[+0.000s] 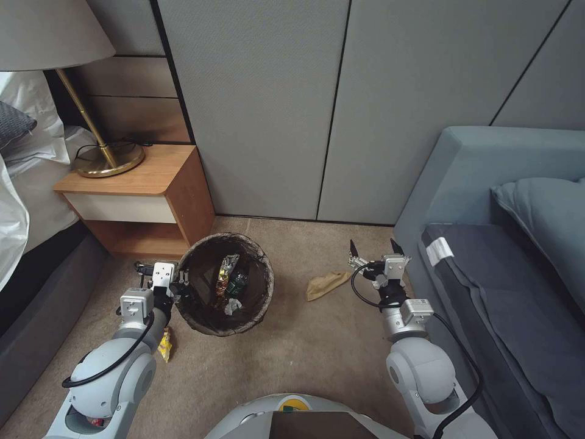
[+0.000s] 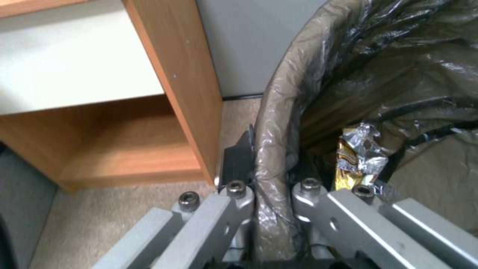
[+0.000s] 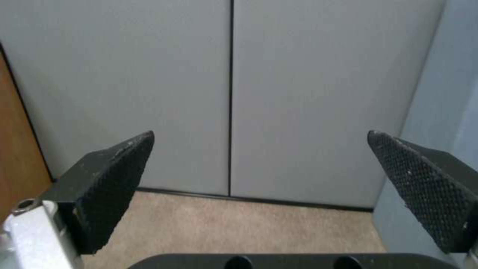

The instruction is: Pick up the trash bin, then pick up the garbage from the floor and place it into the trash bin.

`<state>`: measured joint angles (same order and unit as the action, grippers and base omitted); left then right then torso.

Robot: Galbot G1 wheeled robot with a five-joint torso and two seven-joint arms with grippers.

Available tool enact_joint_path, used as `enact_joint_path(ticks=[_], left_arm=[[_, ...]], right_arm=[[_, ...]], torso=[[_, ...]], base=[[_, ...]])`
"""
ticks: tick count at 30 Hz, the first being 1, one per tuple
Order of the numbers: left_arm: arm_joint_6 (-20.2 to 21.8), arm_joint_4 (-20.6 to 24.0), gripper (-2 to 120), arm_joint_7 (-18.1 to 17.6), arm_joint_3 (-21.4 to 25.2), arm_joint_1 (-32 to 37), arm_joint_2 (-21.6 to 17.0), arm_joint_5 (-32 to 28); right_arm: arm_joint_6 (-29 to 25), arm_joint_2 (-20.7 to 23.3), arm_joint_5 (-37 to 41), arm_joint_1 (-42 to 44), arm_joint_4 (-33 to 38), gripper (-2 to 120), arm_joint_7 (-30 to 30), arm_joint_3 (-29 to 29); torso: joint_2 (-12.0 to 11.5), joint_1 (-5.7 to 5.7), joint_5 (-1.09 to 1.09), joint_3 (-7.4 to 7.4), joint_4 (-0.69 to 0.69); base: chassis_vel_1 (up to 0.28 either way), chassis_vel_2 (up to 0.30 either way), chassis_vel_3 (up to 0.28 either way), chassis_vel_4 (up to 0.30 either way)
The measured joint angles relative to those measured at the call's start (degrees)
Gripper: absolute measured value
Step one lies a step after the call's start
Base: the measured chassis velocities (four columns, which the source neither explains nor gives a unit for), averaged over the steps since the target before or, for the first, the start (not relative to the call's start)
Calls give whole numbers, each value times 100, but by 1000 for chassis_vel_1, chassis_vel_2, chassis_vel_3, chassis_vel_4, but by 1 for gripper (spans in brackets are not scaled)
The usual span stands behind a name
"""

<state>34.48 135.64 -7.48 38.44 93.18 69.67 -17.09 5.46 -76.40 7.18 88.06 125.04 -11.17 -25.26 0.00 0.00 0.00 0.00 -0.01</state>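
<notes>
Bin: round trash bin [image 1: 226, 326] lined with a dark brown-black plastic bag folded over its rim, above the beige carpet floor [image 1: 317, 353] just in front of the wooden nightstand's right front corner.
Bin contents: crumpled foil snack wrapper [image 1: 229, 264], dark bottle with a green label [image 1: 236, 284] and a crumpled white tissue [image 1: 231, 306] lie inside, close together.
Left gripper: left gripper [image 2: 271, 175] is clamped on the bin's bagged rim at the side nearest the nightstand, one finger outside and one inside the liner.
Floor litter: tan crumpled paper scrap [image 1: 327, 283] lies on the carpet between the bin and the sofa, near the right gripper; a small yellow wrapper [image 1: 164, 344] lies on the carpet beside the left forearm.
Right gripper: right gripper [image 1: 373, 248] hangs over the carpet just beside the sofa's front edge, its black textured fingers [image 3: 117, 175] spread wide apart with nothing between them.
Surroundings: wooden nightstand [image 1: 143, 201] with a white drawer carries a brass lamp base [image 1: 109, 160]; grey-blue sofa [image 1: 487, 244] stands along the right; grey panelled wall [image 1: 341, 103] behind.
</notes>
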Motion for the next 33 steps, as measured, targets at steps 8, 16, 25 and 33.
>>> enact_joint_path(ticks=[8, 16, 25, 33], left_arm=[[-3, 96, 3, -7, 9, 46, -23, -50], [28, 172, 3, -30, -6, 64, -51, -124], [76, 258, 3, -61, 67, 90, -139, -262], [91, 276, 3, -68, 67, 95, -154, -293]], right_arm=[[758, 168, 655, -433, -454, 100, -555, 337], [1331, 267, 1894, -1087, -1623, 100, -954, 705], [1494, 137, 2636, -1808, -2691, 100, -1322, 1126], [1655, -55, 3501, -2506, -3625, 100, -1912, 1342]], torso=[[0, 0, 0, -1, 1], [0, 0, 0, 0, 0], [0, 0, -1, 0, 1], [0, 0, -1, 0, 1]], base=[[-50, 45, 28, -48], [0, 0, 0, 0], [0, 0, 0, 0], [0, 0, 0, 0]])
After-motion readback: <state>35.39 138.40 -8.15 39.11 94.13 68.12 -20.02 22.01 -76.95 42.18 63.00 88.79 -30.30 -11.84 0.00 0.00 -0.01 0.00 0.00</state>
